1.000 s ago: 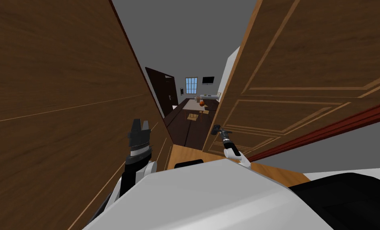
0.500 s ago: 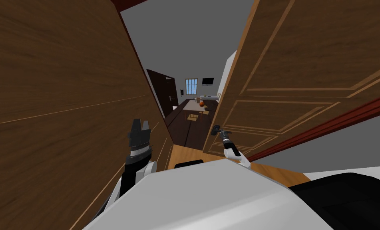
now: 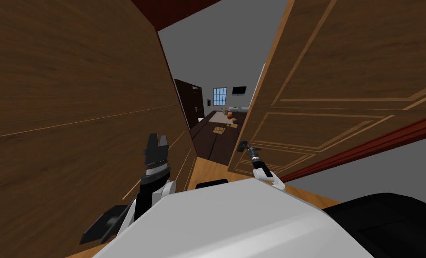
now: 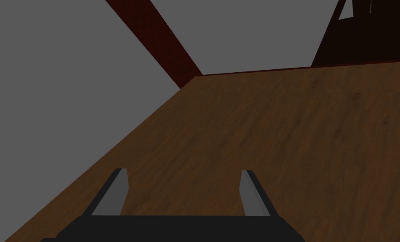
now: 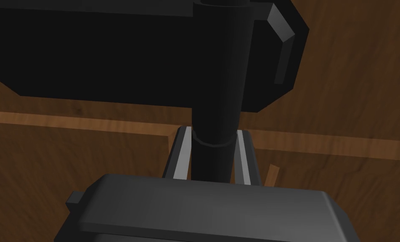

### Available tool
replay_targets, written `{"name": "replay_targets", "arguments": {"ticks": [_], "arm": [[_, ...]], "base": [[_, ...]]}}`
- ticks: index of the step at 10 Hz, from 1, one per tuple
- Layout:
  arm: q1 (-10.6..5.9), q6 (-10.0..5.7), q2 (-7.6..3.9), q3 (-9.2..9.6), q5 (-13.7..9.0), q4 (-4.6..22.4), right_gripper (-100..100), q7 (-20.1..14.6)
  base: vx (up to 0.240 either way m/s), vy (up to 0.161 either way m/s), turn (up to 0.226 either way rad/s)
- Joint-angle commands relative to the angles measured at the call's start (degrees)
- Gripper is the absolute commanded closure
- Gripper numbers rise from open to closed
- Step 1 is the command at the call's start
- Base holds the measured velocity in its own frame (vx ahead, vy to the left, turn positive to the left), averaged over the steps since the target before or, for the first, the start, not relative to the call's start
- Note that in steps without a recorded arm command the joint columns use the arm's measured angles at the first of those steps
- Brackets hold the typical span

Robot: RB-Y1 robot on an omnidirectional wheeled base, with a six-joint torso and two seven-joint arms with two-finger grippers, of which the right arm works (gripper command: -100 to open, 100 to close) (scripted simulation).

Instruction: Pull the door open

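Your right jaws are clenched on the black lever handle (image 5: 217, 117), its stem running straight out toward you near the brown panelled wooden door's (image 3: 342, 67) free edge; your left jaws hang released, well apart from that door.

Counted: two brown panelled wooden doors (image 3: 342, 89); two black door handles (image 5: 220, 84); one dark brown far door (image 3: 190, 105); one pale rectangular table (image 3: 221, 118); one paned window (image 3: 220, 96).
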Motion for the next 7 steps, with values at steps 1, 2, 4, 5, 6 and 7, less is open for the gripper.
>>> {"name": "replay_targets", "arguments": {"ticks": [1, 2, 4, 5, 6, 7], "arm": [[0.91, -0.89, -1.15, 0.56, -0.31, 0.12, 100, -0.93], [1.41, -1.37, -1.84, 0.97, -0.49, 0.04, 100, -1.47], [2.48, -2.37, -3.28, 1.82, -0.87, -0.12, 100, -2.62], [2.97, -2.83, -3.93, 2.2, -1.04, -0.19, 100, -3.13], [2.68, -2.35, -3.47, 2.0, -0.93, -0.1, 100, -2.76], [3.55, -3.21, -4.28, 2.82, -1.02, -0.2, 100, -3.49]], "base": [[-0.206, -0.001, 0.165], [-0.233, -0.015, 0.158], [-0.221, -0.016, 0.134], [-0.216, -0.029, 0.173], [-0.094, -0.003, 0.039], [-0.153, 0.006, 0.097]]}}
